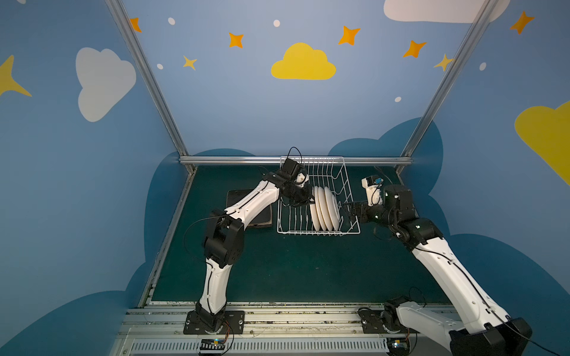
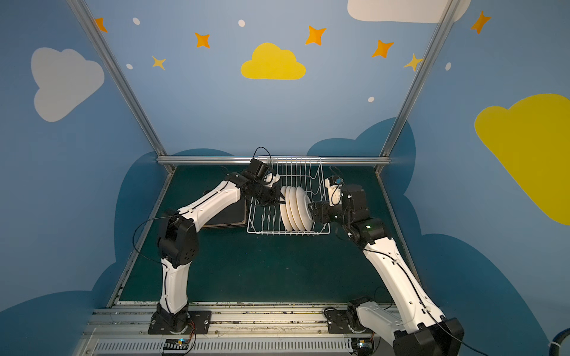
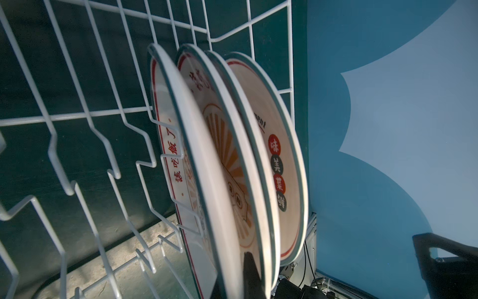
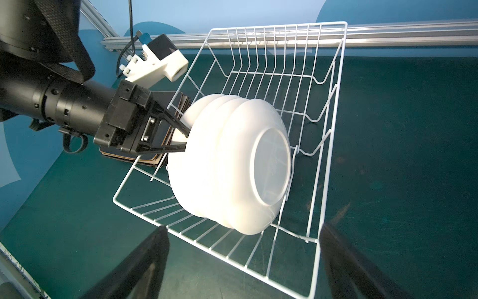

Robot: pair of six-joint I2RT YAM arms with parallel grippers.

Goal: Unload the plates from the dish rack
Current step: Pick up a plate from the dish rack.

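**Bench** (image 1: 293, 271): dark green, matt, faintly scuffed.

**Dish rack** (image 1: 317, 233): thin white coated wire with flared sides and upright tines. Judged light, and liable to shift if a plate drags on it.

**Round plates** (image 1: 324, 209): four, standing on edge in the rack's near half, leaning and packed close together. The backs are glossy white, the rims thin with a dark green edge, and the printed faces turn toward the left arm. Judged rigid, fairly light, slick and easily chipped. The exposed rim is the only hold, and a plate should lift clear of the tines before it travels.

**Left tool** (image 1: 311, 202): clenched on the rim of one of the round plates at the stack's left side. Which plate cannot be told.

**Right tool** (image 1: 347, 209): released, fingers wide, just beside the stack's right-hand back, holding nothing.

**Square plates** (image 1: 236, 197): a dark, flat stack on the bench left of the rack, already out.

**Rack's far half**: bare tines.
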